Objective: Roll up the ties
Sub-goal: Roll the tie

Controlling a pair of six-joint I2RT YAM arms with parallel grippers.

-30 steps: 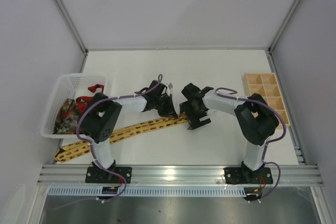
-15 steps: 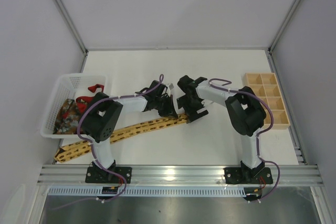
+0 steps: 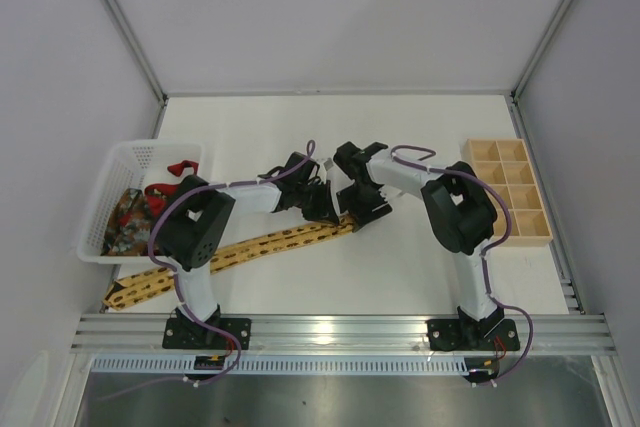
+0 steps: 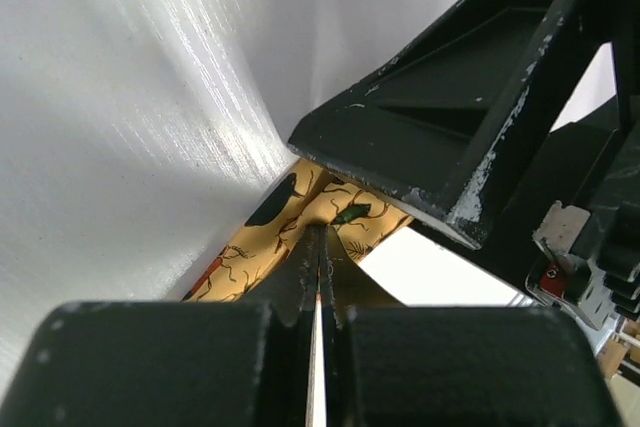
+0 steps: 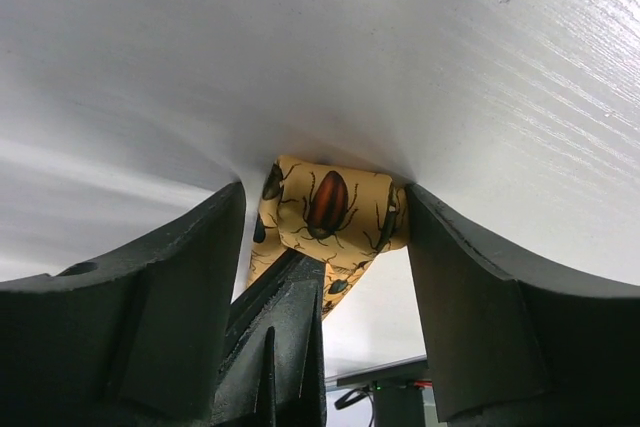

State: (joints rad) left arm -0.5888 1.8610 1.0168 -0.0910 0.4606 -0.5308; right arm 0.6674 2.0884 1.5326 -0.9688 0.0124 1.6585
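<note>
The yellow-gold tie (image 3: 250, 245) with beetle marks lies slantwise across the table, its right end folded into a small roll (image 5: 335, 202). My left gripper (image 3: 322, 209) is shut, its tips (image 4: 320, 232) pinching that rolled end. My right gripper (image 3: 358, 212) stands open with its two fingers on either side of the roll (image 5: 325, 197); the right finger (image 5: 480, 277) touches the fabric, the left one stands slightly apart. The red tie (image 3: 163, 189) and the dark patterned tie (image 3: 125, 219) lie in the white basket (image 3: 115, 157).
A wooden compartment tray (image 3: 530, 240) stands at the right edge of the table. The basket sits at the far left, over the tie's lower end. Both arms crowd together at the table's middle, purple cables looping over them.
My right gripper has stayed at the tie's rolled end beside the left gripper, and its jaws have narrowed around it. The left gripper has stayed shut in place.
</note>
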